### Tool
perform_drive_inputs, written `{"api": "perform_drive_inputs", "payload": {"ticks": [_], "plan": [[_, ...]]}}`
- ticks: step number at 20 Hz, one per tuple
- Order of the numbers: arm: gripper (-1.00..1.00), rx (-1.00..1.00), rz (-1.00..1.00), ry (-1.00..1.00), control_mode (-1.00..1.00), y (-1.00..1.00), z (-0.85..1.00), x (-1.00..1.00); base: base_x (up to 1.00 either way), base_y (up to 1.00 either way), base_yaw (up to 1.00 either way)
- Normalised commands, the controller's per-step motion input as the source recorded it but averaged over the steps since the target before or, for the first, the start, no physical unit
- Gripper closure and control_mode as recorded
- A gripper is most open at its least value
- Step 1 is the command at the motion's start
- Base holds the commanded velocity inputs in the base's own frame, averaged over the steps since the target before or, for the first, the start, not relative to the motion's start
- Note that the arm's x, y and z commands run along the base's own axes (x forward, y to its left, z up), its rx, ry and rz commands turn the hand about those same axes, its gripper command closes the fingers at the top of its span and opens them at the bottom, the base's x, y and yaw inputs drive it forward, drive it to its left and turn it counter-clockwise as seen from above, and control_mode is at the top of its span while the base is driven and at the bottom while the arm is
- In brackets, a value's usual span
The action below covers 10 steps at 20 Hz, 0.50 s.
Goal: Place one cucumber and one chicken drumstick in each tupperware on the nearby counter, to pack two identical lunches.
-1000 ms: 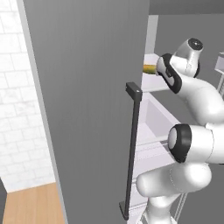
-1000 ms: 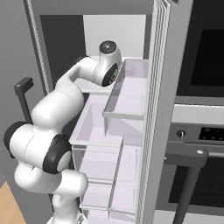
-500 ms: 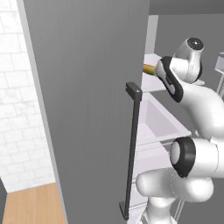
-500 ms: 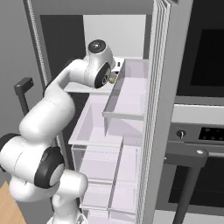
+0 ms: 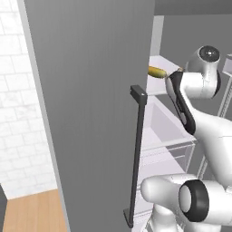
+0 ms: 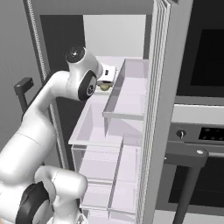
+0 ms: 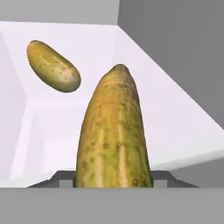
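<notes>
In the hand view, a yellow-green cucumber (image 7: 114,135) stands up between my fingers, and my gripper (image 7: 113,177) is shut on its lower end. A second cucumber (image 7: 53,65) lies on the white fridge shelf (image 7: 175,113) beyond it, to the upper left. From the right base view, my gripper (image 6: 106,82) is inside the open fridge at the upper shelf, with the cucumber (image 6: 104,87) under the white hand. From the left base view, a cucumber end (image 5: 157,71) pokes out past the door edge beside my wrist.
The grey fridge door (image 5: 90,113) with its dark handle (image 5: 136,154) stands open on the left. Clear door bins (image 6: 127,96) hang close to the right of my hand. Clear drawers (image 6: 100,162) sit below the shelf. An oven (image 6: 201,131) stands to the right.
My arm's upper joints have swung left, back from the fridge interior. The gripper stays shut on the cucumber.
</notes>
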Motion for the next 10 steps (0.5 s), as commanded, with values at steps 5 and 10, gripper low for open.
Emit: {"api": "perform_drive_inputs", "payload": {"ticks": [5, 10], "plan": [[1.00, 0.10, -0.10, -0.03, -1.00, 0.15, 0.57, -1.00, 0.00, 0.00, 0.00], [1.00, 0.19, -0.10, 0.00, -1.00, 0.41, 0.43, -1.00, 0.00, 0.00, 0.00]]}}
